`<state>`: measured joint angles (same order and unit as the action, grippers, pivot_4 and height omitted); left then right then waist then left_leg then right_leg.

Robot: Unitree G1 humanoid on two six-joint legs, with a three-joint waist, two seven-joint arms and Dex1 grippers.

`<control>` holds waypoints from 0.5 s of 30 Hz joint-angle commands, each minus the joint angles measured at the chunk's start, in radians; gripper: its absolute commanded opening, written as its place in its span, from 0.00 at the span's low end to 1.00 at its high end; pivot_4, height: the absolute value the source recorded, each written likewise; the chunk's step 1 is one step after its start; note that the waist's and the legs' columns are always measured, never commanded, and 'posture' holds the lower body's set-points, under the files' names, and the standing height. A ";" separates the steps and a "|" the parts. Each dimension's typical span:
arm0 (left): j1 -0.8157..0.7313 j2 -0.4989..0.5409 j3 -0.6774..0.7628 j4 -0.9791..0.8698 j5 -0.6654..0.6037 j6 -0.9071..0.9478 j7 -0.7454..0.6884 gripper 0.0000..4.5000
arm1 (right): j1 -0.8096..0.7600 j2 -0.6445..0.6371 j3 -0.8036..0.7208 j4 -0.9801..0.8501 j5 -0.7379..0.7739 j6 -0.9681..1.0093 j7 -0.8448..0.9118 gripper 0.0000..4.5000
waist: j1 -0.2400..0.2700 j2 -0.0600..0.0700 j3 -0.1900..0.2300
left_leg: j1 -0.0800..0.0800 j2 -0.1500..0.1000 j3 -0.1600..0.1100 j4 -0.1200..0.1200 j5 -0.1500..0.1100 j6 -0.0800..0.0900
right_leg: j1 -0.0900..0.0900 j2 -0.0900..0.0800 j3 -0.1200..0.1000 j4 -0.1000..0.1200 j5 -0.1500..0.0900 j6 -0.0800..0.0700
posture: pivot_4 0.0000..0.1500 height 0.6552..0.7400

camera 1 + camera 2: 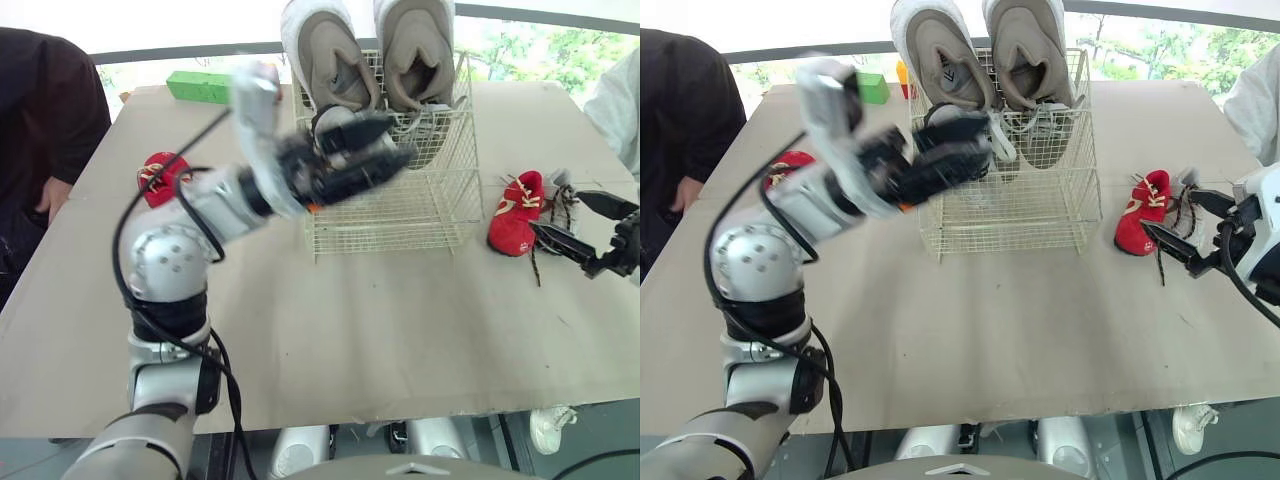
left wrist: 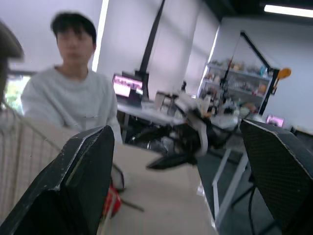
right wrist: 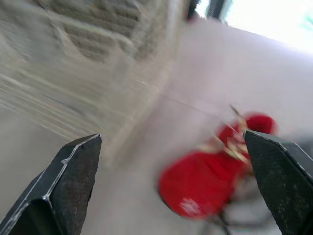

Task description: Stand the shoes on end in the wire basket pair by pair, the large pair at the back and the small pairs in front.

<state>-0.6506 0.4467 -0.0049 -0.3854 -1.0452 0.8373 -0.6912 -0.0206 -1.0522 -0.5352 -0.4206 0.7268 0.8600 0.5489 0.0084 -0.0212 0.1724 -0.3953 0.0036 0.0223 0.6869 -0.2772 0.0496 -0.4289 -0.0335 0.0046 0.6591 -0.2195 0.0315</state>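
The large pair of grey shoes (image 1: 335, 50) stands on end at the back of the wire basket (image 1: 400, 215), toes down and side by side, with a small grey shoe in front of the left one. One small red shoe (image 1: 518, 212) lies on the table (image 1: 350, 330) just to the right of the basket, with dark laces trailing beside it. A second red shoe (image 1: 160, 175) lies to the basket's left, partly hidden behind the left arm. The left gripper (image 1: 385, 148) hangs, blurred, in front of the basket's upper front edge; its fingers are spread wide with nothing between them. The right gripper (image 1: 560, 213) is low over the table just right of the red shoe, its fingers also spread and pointing at the shoe without touching it. A green block (image 1: 198, 86) sits at the far left of the table. A person in dark clothes (image 1: 45, 110) stands at the left edge, and a person in a light top (image 1: 620, 100) is at the right.
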 commanded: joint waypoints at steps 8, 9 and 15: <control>0.062 0.016 -0.130 -0.070 0.205 -0.127 -0.110 0.98 | -0.573 -0.044 0.473 0.617 -0.285 0.103 0.056 1.00 | -0.023 0.001 0.000 | 0.001 0.000 0.005 0.000 0.000 0.000 | -0.001 0.002 0.007 -0.002 0.000 0.000 | 1.00 1.00; 0.064 0.019 -0.131 -0.073 0.217 -0.135 -0.117 0.98 | -0.628 -0.033 0.510 0.688 -0.323 0.083 0.072 1.00 | -0.022 0.001 0.000 | 0.001 0.000 0.004 0.000 0.000 0.000 | -0.001 0.002 0.007 -0.002 0.000 0.000 | 1.00 1.00; 0.111 0.040 -0.138 -0.094 0.285 -0.219 -0.173 1.00 | -0.861 0.033 0.669 1.040 -0.498 -0.042 0.194 0.89 | -0.015 0.002 0.000 | -0.004 0.000 0.004 -0.003 0.000 0.000 | -0.004 0.000 0.005 -0.004 0.000 0.000 | 1.00 1.00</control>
<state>-0.5403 0.4916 -0.1539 -0.4381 -0.7694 0.6570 -0.8560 -0.8451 -1.0100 0.1184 0.5627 0.2833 0.8687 0.7047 -0.0065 -0.0195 0.1727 -0.3996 0.0036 0.0261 0.6844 -0.2772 0.0496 -0.4333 -0.0334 0.0090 0.6544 -0.2193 0.0319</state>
